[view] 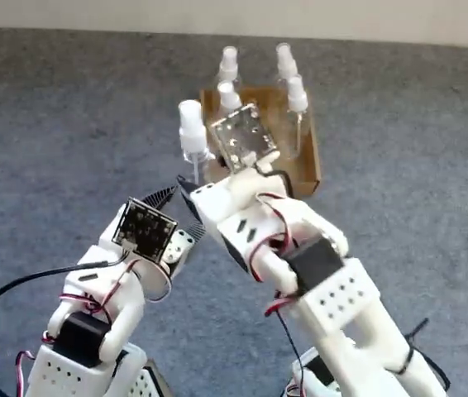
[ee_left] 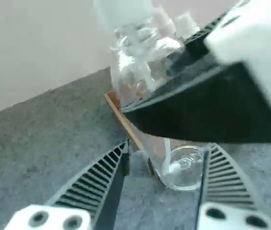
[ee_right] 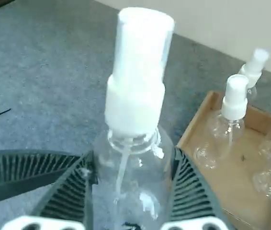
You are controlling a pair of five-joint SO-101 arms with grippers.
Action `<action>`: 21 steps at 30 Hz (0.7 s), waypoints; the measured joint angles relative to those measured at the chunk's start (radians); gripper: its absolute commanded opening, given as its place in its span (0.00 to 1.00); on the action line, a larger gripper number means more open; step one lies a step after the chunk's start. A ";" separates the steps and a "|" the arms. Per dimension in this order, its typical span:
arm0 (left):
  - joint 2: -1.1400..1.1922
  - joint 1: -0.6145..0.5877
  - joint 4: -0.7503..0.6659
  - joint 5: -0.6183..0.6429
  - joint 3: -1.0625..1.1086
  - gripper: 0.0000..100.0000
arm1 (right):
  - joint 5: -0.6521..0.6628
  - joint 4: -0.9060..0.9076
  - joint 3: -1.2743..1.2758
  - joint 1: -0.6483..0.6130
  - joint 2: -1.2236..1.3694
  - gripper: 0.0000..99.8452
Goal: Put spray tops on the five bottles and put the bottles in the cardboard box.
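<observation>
1. Left pincer (ee_left: 164, 155): over the grey carpet (view: 52, 124), off the near-left corner of the box (view: 307, 169). Jaws are spread wide and grip nothing. The base of a bottle (ee_right: 130, 182) sits between its ribbed fingers (ee_left: 102, 187), hard by one and apart from the other.
2. Bottle: clear and upright, with a white spray top (ee_right: 138, 72) on its neck and the dip tube visible inside. It is held in the air just beside the box's left edge, outside the box. Its base hangs well above the carpet.
3. Right pincer (ee_right: 133, 160): clamped on the bottle's body below the shoulder, one finger pressed to each side. Its arm comes in from the carpet's near-right side and passes over the box.
4. Box: shallow cardboard, open-topped, in the far half of the carpet. Two capped bottles stand upright inside. One (view: 231, 103) is toward the left edge, partly behind the right wrist. The other (view: 298, 99) is toward the right edge.
5. Two more tops (view: 228, 62) (view: 285, 59) show at the box's far edge. Cannot tell whether those bottles stand inside the box or just beyond it.
</observation>
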 measured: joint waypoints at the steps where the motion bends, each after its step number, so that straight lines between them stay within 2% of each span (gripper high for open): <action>1: 0.000 0.000 -0.003 0.000 0.000 0.22 | 0.000 0.011 0.000 0.000 -0.017 0.00; 7: 0.000 0.002 -0.005 0.000 0.002 0.22 | 0.035 0.051 0.000 0.031 -0.041 0.00; 12: 0.003 -0.008 0.009 0.000 0.003 0.22 | 0.078 0.046 -0.017 0.281 0.011 0.00; 16: 0.002 0.000 0.023 -0.002 0.040 0.22 | 0.083 -0.080 -0.017 0.436 0.132 0.00; 21: 0.003 -0.055 0.014 -0.038 0.083 0.22 | 0.083 -0.262 -0.017 0.456 0.272 0.00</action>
